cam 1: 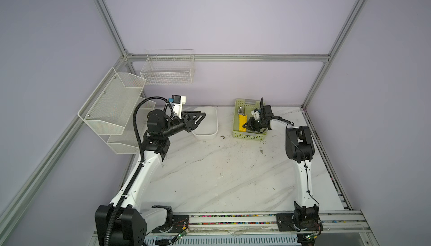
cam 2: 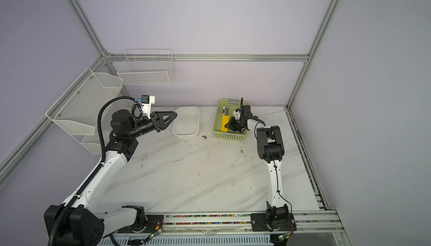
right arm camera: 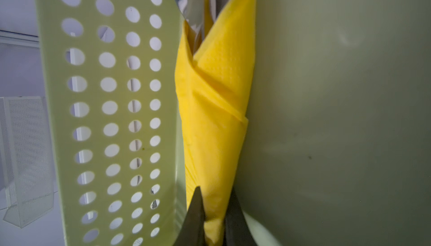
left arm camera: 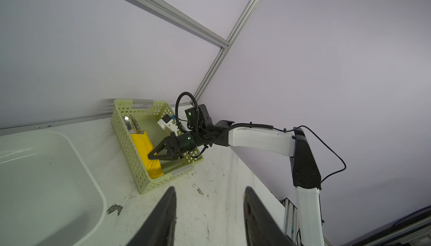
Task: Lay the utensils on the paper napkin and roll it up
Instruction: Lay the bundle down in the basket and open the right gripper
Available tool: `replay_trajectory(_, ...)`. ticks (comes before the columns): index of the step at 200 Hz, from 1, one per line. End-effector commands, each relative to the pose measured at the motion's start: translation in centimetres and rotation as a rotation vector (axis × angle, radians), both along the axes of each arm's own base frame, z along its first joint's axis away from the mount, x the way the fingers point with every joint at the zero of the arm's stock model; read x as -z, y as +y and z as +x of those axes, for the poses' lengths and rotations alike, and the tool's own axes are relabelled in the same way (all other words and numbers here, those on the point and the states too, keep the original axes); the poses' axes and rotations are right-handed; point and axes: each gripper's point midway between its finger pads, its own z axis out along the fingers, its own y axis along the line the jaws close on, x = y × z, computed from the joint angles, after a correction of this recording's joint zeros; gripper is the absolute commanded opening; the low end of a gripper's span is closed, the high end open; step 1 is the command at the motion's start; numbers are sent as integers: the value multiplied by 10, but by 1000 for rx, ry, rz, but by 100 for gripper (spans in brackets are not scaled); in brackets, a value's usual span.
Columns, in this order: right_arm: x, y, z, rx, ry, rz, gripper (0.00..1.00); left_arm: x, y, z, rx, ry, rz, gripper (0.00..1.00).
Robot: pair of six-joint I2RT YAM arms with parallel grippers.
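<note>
The yellow paper napkin [right arm camera: 214, 116] is rolled into a bundle around the utensils [right arm camera: 193, 4], whose silver heads stick out at one end. The bundle lies inside the pale green perforated basket [right arm camera: 105, 116], along its left wall, and shows in both top views [cam 1: 243, 122] [cam 2: 224, 121]. My right gripper [right arm camera: 215, 191] reaches into the basket and is shut on the napkin's narrow end. In the left wrist view the napkin [left arm camera: 145, 149] and a spoon bowl [left arm camera: 131, 123] show beside the right gripper [left arm camera: 150, 156]. My left gripper [left arm camera: 208, 188] hangs open and empty above the table, apart from the basket.
A white plastic tub [cam 1: 207, 135] sits left of the green basket [cam 1: 248, 137], just beyond my left gripper [cam 1: 203, 115]. White mesh racks [cam 1: 112, 102] and a wire basket [cam 1: 168, 70] hang on the left and back walls. Small bits of debris [cam 1: 222, 136] speckle the marble tabletop.
</note>
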Motion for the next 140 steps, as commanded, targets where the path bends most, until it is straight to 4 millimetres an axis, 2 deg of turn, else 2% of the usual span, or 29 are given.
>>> replay_trajectory(1, 17, -7, -5, 15, 58, -44, 0, 3, 4, -4, -8, -25, 8, 46)
replay_trajectory(10, 17, -9, -4, 23, 62, -54, 0, 3, 4, -4, -8, -27, 8, 46)
replay_trajectory(25, 17, -12, -4, 36, 70, -72, 10, 3, 5, -4, -12, -26, 8, 46)
replay_trajectory(50, 10, -17, -2, 54, 66, -97, 18, 4, 6, -5, -15, -25, 7, 46)
replay_trajectory(97, -18, -19, 2, 85, 29, -97, 35, 11, 12, -2, -42, -7, 18, 48)
replay_trajectory(116, -31, -21, 4, 102, 9, -105, 39, 20, 18, 3, -80, 16, 46, 50)
replay_trajectory(140, -46, -27, 5, 119, -11, -136, 49, 42, 29, 12, -163, 68, 130, 56)
